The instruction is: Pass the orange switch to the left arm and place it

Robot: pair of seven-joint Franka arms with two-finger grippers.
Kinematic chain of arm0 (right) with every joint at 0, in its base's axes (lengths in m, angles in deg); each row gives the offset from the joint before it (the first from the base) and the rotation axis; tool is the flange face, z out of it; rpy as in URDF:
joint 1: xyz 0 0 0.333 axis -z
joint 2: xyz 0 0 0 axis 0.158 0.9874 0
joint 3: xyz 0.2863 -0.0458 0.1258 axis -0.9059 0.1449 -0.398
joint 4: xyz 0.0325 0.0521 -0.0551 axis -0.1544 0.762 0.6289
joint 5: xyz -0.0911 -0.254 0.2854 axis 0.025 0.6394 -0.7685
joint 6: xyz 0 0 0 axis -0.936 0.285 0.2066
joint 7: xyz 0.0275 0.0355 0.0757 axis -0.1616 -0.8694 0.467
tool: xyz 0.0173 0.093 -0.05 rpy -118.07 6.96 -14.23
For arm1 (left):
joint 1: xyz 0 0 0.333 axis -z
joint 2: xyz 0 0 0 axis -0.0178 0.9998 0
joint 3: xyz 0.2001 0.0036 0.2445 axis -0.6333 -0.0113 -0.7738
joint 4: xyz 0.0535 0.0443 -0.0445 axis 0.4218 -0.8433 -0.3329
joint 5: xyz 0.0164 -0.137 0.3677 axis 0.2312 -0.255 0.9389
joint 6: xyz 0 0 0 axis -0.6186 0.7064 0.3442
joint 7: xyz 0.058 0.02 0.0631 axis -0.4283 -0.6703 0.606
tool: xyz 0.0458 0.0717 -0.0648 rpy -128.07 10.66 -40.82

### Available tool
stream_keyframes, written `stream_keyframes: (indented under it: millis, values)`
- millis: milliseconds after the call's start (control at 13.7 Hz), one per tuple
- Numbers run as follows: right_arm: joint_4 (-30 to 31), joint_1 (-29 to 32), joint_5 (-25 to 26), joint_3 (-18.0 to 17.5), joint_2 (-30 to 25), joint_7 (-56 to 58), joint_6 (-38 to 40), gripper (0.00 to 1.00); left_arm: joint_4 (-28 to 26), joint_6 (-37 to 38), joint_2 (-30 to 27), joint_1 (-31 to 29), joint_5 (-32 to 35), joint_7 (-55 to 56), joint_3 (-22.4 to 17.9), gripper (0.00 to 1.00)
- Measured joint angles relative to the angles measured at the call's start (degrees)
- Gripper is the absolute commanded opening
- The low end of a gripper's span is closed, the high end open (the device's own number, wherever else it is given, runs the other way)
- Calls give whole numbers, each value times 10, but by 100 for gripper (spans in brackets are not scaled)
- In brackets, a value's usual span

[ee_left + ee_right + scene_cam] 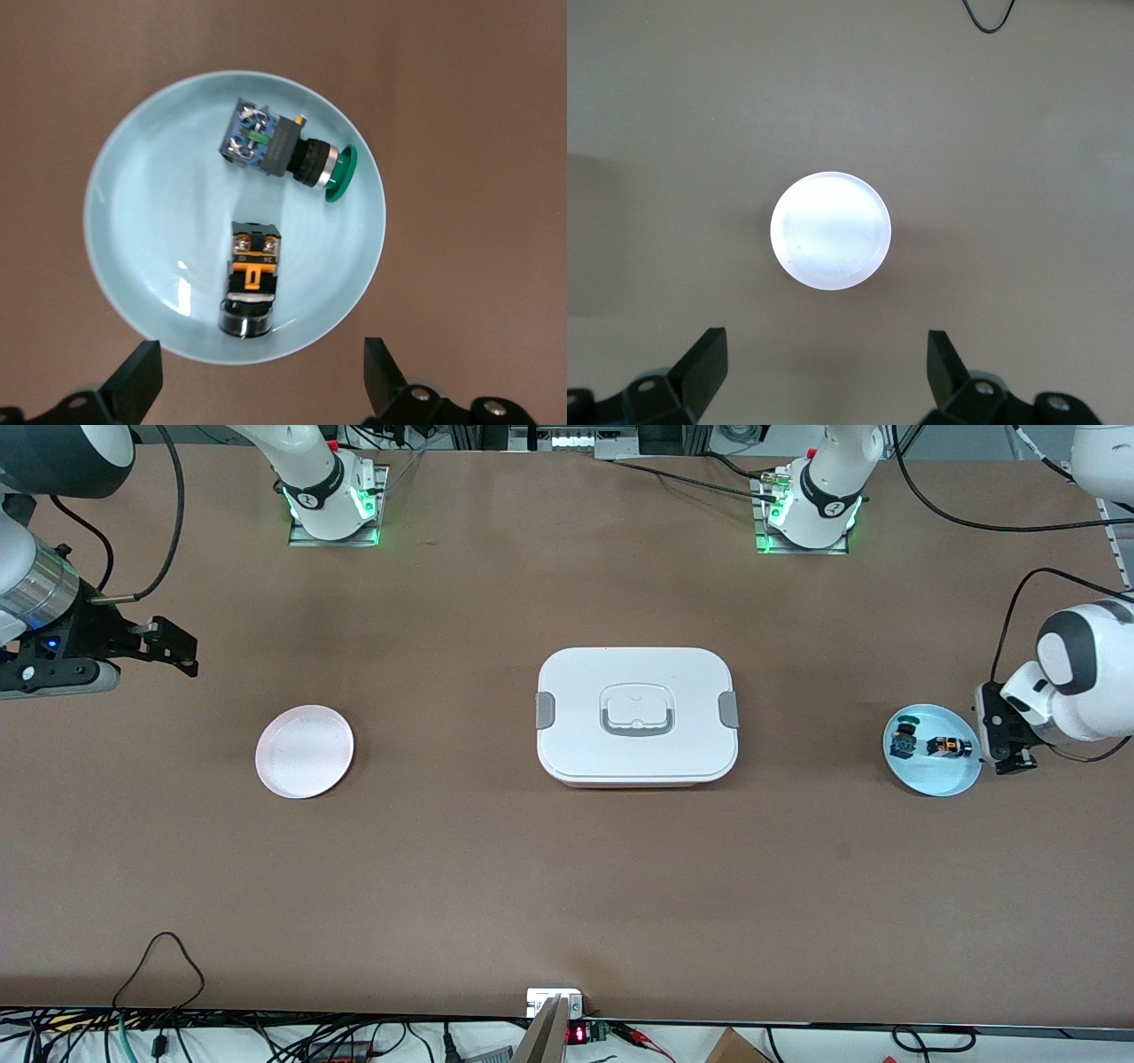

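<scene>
Your table (567,886) carries the white box (636,715) mid-table, between both plates. Pink plate (304,750) lies toward the right arm's end. Blue plate (935,775) holds the orange switch (250,282) on its side, long axis toward the left hand (261,381), fingers wide. The green-capped switch (285,152) lies beside it. Right hand (828,367) waits, wide, over table near the pink plate.

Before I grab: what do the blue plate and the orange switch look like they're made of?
Light-blue plate: probably glossy plastic or glazed ceramic; it shows small bright glints. Orange switch: moulded plastic body, matte orange and black, with what look like metal screw terminals and a shiny collar.
</scene>
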State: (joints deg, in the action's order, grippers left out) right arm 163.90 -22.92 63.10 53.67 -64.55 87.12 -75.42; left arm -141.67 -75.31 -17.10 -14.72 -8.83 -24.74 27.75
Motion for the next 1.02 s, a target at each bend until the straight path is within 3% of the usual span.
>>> stream_keyframes:
  millis: [439,1024]
  values:
    - [0,2,0,0,3,-1,-16,100,102,114,-27,30,-8,24,5,100]
    - [0,9,0,0,6,-1,-20,100,246,203,-60,100,-8,220,9,100]
